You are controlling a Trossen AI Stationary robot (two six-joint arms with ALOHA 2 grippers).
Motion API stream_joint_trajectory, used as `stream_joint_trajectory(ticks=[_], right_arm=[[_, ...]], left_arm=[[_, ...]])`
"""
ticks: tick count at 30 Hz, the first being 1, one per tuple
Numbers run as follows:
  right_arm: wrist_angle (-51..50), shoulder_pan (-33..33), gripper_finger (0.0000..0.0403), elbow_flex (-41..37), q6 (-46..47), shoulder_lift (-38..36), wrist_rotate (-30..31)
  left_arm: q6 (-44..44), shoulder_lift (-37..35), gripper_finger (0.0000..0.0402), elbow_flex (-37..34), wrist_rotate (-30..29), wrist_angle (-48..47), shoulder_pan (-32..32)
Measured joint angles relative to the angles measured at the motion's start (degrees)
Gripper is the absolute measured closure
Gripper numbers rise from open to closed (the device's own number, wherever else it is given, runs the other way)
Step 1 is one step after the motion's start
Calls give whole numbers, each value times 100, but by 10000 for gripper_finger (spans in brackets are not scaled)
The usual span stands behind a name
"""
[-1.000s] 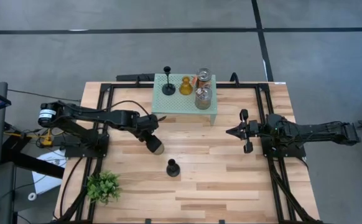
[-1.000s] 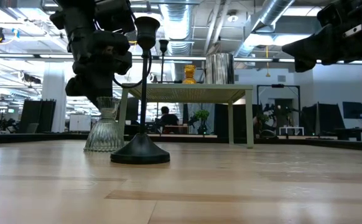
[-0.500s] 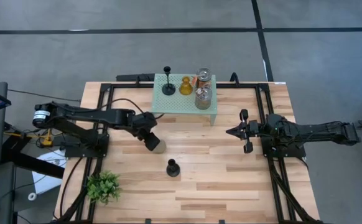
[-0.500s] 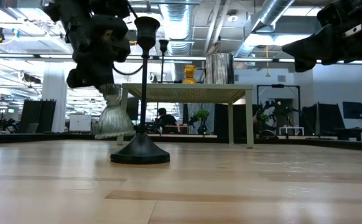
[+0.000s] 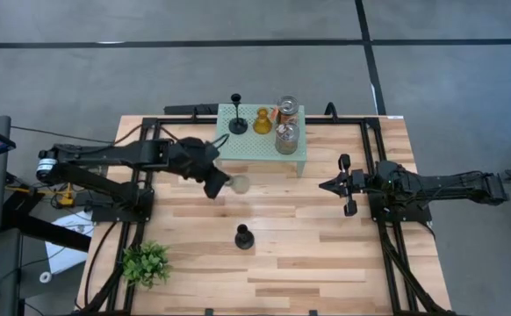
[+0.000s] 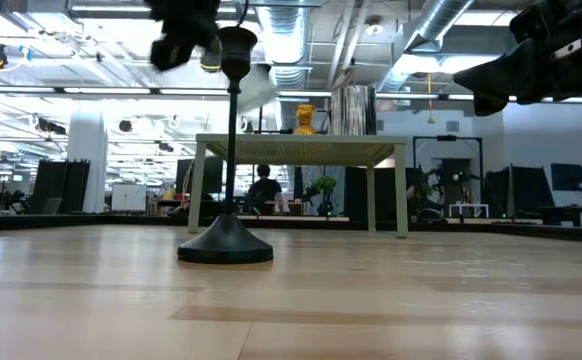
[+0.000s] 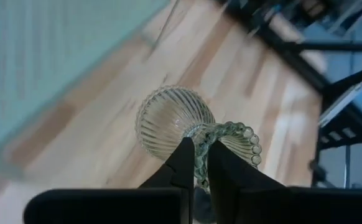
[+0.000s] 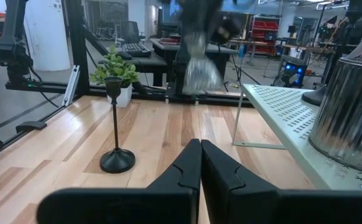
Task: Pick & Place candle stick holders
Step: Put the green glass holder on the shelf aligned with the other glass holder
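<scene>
Left gripper (image 5: 223, 183): clamped on ribbed glass holder (image 7: 175, 121), lifted beside green rack (image 5: 299, 161). Keep level, clear rack edge, set down in free spot. Right gripper (image 5: 326, 185): closed, empty, idle.

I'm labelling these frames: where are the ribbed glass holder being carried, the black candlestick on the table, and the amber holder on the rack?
Ribbed glass holder (image 7: 168, 121), left wrist view, on its ribbed bowl.
Black candlestick (image 6: 225, 243), low view, on its round base.
Amber holder (image 5: 262, 122), high view, on its body.

One ribbed clear glass holder (image 5: 238, 183) hangs tilted above the table; a black holder (image 5: 244, 236) stands upright.
</scene>
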Motion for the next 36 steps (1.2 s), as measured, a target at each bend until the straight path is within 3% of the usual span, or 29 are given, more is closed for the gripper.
stream_joint_trajectory(ticks=[8, 17, 26, 36], right_arm=[[15, -2, 403, 0, 1, 2, 2], [15, -2, 403, 0, 1, 1, 2], [15, 0, 403, 0, 1, 0, 61], [7, -1, 403, 0, 1, 0, 299]], left_arm=[[1055, 803, 381, 1737, -216, -1035, 466], [1731, 1825, 381, 3264, 400, -1800, 1485], [1985, 2657, 381, 3407, 1249, -1987, 2083], [2144, 2802, 380, 3507, 1309, -1853, 2133]])
